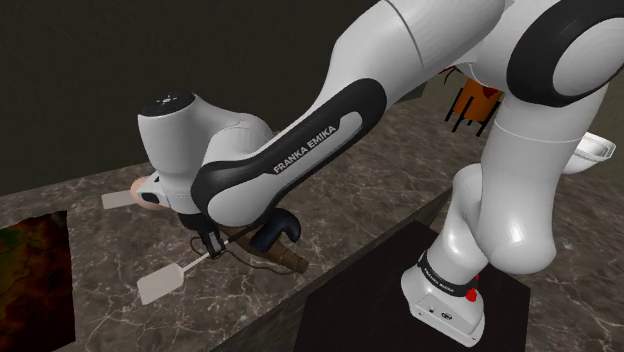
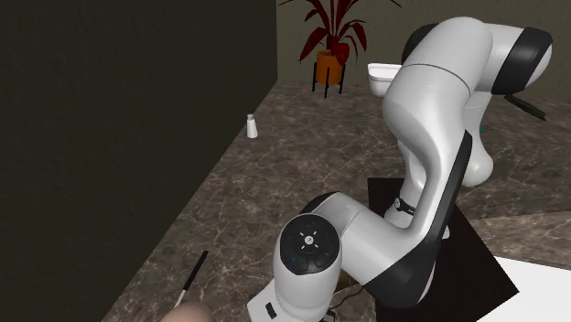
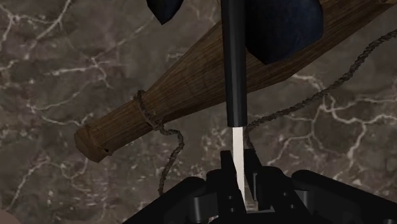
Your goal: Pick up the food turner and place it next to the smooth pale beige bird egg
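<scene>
Your pincer (image 3: 238, 167) is clamped on the metal shank of the food turner (image 1: 158, 283). The turner's black handle crosses a corded wooden handle (image 3: 172, 102) lying on the marbled bench (image 3: 63, 51).

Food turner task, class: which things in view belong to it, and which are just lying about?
Belong to the job:
food turner, clasped in the jaws of the gripper
pale egg

Just lying about:
wooden handle with cord
white shaker
potted plant
</scene>
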You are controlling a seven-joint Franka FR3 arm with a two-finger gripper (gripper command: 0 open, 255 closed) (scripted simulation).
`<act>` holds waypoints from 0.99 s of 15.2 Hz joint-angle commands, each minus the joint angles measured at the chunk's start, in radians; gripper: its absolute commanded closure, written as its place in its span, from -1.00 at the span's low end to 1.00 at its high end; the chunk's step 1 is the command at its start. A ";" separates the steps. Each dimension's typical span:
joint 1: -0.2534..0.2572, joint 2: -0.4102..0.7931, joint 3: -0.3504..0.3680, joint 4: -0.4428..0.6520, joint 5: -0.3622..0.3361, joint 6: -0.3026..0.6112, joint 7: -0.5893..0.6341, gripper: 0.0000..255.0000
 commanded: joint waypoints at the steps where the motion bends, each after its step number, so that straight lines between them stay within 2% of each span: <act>1: 0.000 0.006 -0.001 -0.003 -0.001 0.000 0.001 1.00; 3: 0.000 0.006 -0.001 -0.003 -0.001 0.000 0.001 1.00; 4: 0.000 0.006 -0.001 -0.004 -0.001 0.002 0.001 -1.00; 9: 0.000 0.006 -0.001 -0.003 -0.001 0.000 0.001 -1.00; 13: -0.002 -0.054 0.006 0.055 0.020 -0.116 -0.013 -1.00; 15: -0.001 -0.054 0.006 0.055 0.020 -0.116 -0.013 -1.00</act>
